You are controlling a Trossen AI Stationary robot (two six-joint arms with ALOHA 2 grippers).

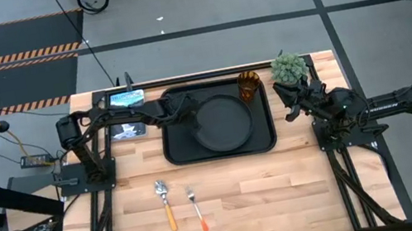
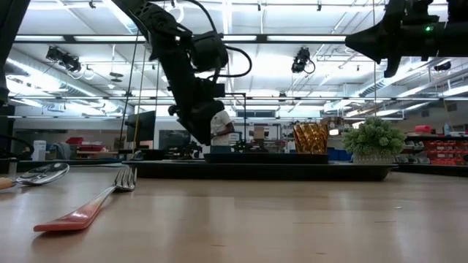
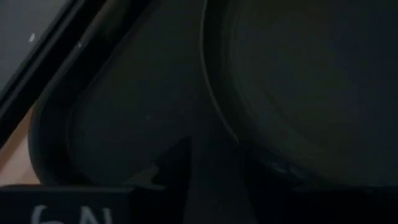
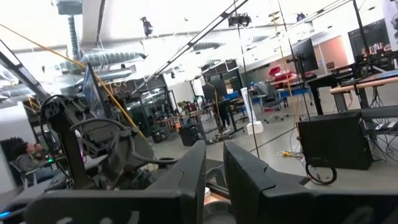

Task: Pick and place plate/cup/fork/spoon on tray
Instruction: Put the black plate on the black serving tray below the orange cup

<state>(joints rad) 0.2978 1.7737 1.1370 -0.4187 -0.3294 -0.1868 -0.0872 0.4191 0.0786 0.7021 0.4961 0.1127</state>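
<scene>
The round black plate (image 1: 222, 121) lies flat on the black rectangular tray (image 1: 264, 135) at the table's far middle. The amber cup (image 1: 249, 85) stands upright in the tray's far right corner. The spoon (image 1: 164, 202) and the fork (image 1: 196, 208) lie side by side on the bare table nearer the front edge. My left gripper (image 1: 181, 112) is low over the tray's far left part, right at the plate's left rim (image 3: 214, 118). My right gripper (image 4: 214, 171) is slightly open and empty, raised by the table's right edge.
A small green plant (image 1: 289, 68) stands just right of the tray's far right corner, close to the cup and to my right arm. Bare wood lies between the tray and the cutlery and to the right of the fork.
</scene>
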